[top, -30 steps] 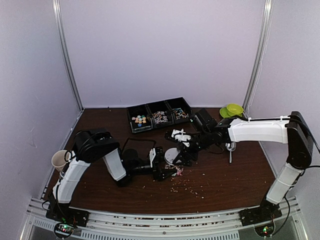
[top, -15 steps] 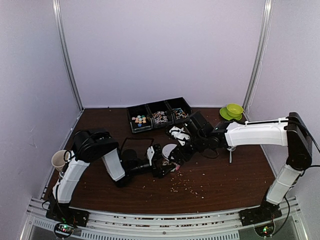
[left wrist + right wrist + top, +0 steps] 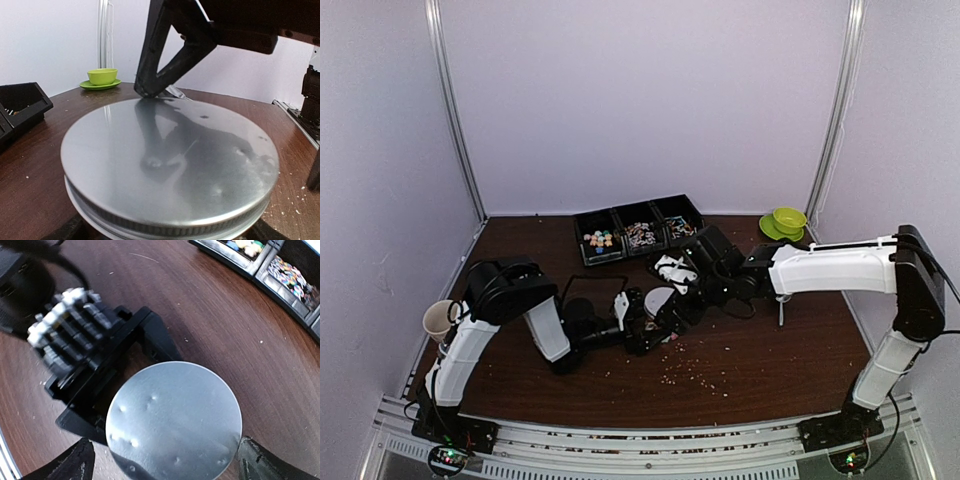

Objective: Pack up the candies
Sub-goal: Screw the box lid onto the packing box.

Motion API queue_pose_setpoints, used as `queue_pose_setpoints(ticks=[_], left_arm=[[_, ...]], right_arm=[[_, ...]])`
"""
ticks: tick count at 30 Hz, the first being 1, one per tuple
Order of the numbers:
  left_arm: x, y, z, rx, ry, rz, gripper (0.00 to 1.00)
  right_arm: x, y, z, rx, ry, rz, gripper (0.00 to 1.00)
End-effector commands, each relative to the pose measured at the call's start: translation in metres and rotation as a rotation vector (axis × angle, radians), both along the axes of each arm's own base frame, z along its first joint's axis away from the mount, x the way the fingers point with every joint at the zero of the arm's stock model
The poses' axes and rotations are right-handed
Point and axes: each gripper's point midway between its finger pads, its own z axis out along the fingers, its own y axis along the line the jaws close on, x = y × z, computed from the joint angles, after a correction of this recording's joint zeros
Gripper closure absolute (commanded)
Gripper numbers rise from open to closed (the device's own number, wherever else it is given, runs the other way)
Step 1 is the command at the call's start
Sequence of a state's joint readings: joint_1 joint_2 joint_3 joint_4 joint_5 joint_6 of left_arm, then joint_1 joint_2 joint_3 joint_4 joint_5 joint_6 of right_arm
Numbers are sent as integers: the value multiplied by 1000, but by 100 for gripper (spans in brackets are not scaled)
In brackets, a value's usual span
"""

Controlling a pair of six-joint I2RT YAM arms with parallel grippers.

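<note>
Round metal tin (image 3: 170, 160), smooth dented lid w/ ridged rim, sits clasped in left gripper (image 3: 642, 325). Right gripper (image 3: 162, 462) is spread wide over the lid. Chunky pastel candies (image 3: 599, 239) lie in black tray (image 3: 620, 230) compartments at far side of wood-grain table (image 3: 770, 350).

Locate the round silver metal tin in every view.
Top external: round silver metal tin, table centre, in front of the tray.
Left wrist: fills the lower frame.
Right wrist: bottom centre.
Shared landmark: black compartment tray, in all three.
</note>
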State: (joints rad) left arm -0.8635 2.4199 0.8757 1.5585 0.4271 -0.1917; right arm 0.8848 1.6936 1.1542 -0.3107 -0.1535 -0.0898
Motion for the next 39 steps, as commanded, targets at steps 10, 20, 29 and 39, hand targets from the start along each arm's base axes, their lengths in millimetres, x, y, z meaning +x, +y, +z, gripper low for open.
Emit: queue_pose_setpoints(ticks=[10,20,29,39], left_arm=[[-50,-6,-61,113,126,-261,17],[-57,-9,-61,108,131,-305,17],[-58,-10,-61,106,130,-311,17],[-57,-10,-61,107,130,-309,17]], right_arm=[[-37,-22,26,-56,-59,497,0],[-40,-16,8,-97,1,603,0],[-30,-13,5,-111,2,597,0],[-25,-9,1,-98,25,576,2]])
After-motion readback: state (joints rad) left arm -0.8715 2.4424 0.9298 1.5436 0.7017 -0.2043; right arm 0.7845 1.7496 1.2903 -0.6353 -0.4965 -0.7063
